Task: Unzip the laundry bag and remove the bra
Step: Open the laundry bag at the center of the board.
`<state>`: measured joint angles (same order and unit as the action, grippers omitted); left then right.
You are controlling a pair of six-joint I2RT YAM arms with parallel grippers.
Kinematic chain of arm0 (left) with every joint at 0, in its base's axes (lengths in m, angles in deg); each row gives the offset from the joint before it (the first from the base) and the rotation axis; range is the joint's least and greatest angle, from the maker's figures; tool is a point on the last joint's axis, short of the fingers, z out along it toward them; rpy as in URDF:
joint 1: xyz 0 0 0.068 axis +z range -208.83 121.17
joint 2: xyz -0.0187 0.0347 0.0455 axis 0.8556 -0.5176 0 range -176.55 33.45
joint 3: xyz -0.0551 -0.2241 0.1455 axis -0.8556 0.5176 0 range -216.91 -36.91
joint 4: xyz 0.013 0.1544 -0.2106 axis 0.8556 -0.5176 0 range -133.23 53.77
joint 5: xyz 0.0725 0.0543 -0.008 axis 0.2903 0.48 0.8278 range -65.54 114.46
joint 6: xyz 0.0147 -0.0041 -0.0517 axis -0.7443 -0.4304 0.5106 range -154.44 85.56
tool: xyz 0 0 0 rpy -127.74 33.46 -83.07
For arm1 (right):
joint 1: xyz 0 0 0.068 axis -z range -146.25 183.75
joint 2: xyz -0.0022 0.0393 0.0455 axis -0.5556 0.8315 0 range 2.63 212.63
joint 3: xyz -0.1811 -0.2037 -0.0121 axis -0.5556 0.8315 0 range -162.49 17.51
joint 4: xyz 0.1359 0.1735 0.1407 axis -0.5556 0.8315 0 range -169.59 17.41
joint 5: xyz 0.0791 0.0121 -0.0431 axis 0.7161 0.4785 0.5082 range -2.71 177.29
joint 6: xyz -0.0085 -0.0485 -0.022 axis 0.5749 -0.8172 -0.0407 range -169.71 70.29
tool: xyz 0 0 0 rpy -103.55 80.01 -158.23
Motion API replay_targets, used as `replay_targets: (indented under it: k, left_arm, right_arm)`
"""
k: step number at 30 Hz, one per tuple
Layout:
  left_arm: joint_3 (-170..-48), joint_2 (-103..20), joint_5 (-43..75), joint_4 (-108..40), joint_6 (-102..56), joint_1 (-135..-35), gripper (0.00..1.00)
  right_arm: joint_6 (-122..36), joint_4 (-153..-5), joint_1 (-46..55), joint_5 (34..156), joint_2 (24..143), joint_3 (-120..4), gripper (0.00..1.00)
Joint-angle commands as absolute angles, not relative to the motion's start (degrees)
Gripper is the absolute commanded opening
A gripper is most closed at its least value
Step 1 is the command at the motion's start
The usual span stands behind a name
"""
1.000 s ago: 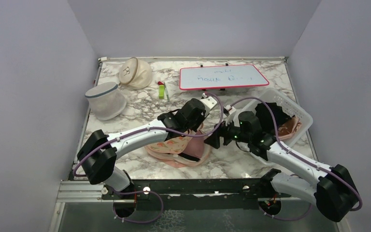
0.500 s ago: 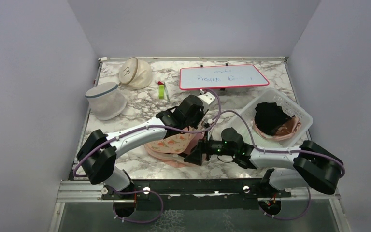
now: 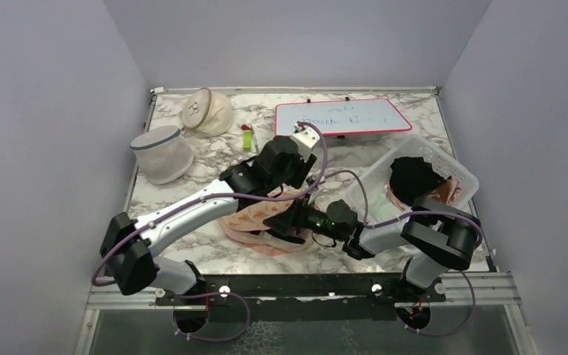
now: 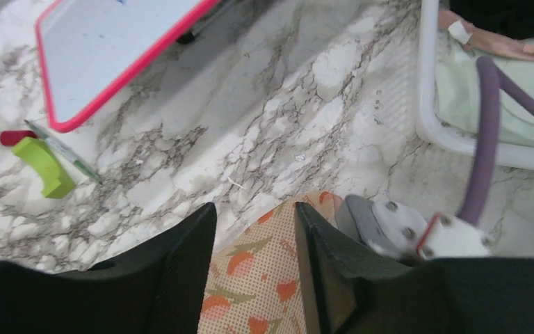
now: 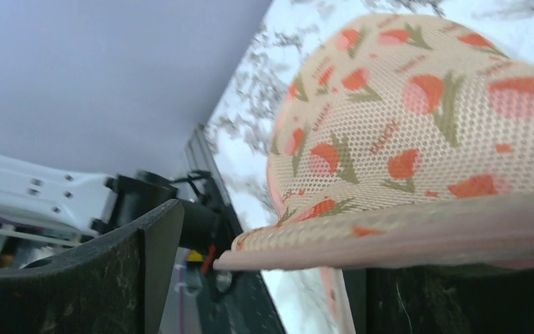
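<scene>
**Right gripper** [image 3: 287,220]: lies low at the near-right edge of the laundry bag [image 3: 255,220]. In its wrist view the rough black fingers stand well apart. The bag's pink-bound rim crosses the gap and hides the far fingertip. Whether they touch cannot be told.

**Laundry bag:** sits centre-near on the marble table [image 3: 214,159]. It is a flat, lobed shape in peach fabric printed with red flowers. The honeycomb mesh weave shows in both wrist views; in the right one the upper layer domes upward. From above, both arms cover part of it.

**Bra:** not clearly made out. Pale pink material shows under the floral layer at the bag's near edge. Whether it is lining or bra cannot be told.

**Left gripper** [image 4: 254,223]: the fingers are partly open above the floral fabric, which shows through the gap. From above, its own wrist hides the fingertips.

**White plastic basket** [image 3: 455,163]: stands to the right, apart from the bag. It holds a black cloth [image 3: 413,181] and a brownish-pink garment [image 3: 446,196]. A pale green cloth [image 4: 473,90] shows from above and in the left wrist view, where it is cut off at the frame.

**White mesh cylinder** [image 3: 163,155]: has a grey-blue rim and stands at far left.

**Green-and-red item** [image 3: 248,138]: small, beside the whiteboard; what it is cannot be told.

**Whiteboard** [image 3: 336,118]: red-framed, with illegible writing.

**Cream dome-shaped bag** [image 3: 207,111]: sits in the far left corner.
</scene>
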<state>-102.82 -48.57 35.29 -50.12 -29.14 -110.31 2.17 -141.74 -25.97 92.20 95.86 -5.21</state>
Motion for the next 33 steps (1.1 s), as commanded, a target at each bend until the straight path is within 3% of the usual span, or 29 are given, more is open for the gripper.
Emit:
replay_targets:
  k: [1,4,8,15,19,22,27,33]
  left_arm:
    - [-103.1,-36.4,40.4,-53.5,-29.8,-110.4,0.42]
    - [-99.7,-28.2,42.8,-53.8,-28.5,-110.5,0.44]
    - [-95.5,-18.1,44.3,-53.9,-24.6,-110.5,0.45]
    - [-95.0,-10.8,47.0,-60.7,-24.1,-110.4,0.47]
    - [-95.1,-9.8,47.5,-62.1,-23.7,-110.4,0.48]
    - [-94.9,-9.3,48.5,-61.6,-24.4,-110.5,0.49]
    - [-96.0,-11.0,52.0,-59.9,-28.1,-110.4,0.53]
    - [-96.6,-14.7,52.5,-51.2,-32.1,-110.3,0.60]
  right_arm:
    - [8.8,-139.7,-26.4,87.7,92.1,-8.9,0.76]
    - [13.2,-134.2,-26.4,83.0,90.7,-11.7,0.75]
    - [18.3,-113.9,-25.9,72.1,93.4,-22.0,0.76]
    - [17.6,-114.4,-18.2,67.2,101.9,-29.8,0.77]
    - [10.5,-111.4,-12.1,72.1,105.1,-34.3,0.84]
    - [-3.3,-111.5,-10.3,79.0,103.0,-36.2,0.92]
    - [-19.8,-91.9,-10.0,89.4,92.3,-39.1,0.96]
    - [-32.7,-73.4,-10.0,97.3,77.1,-32.5,0.95]
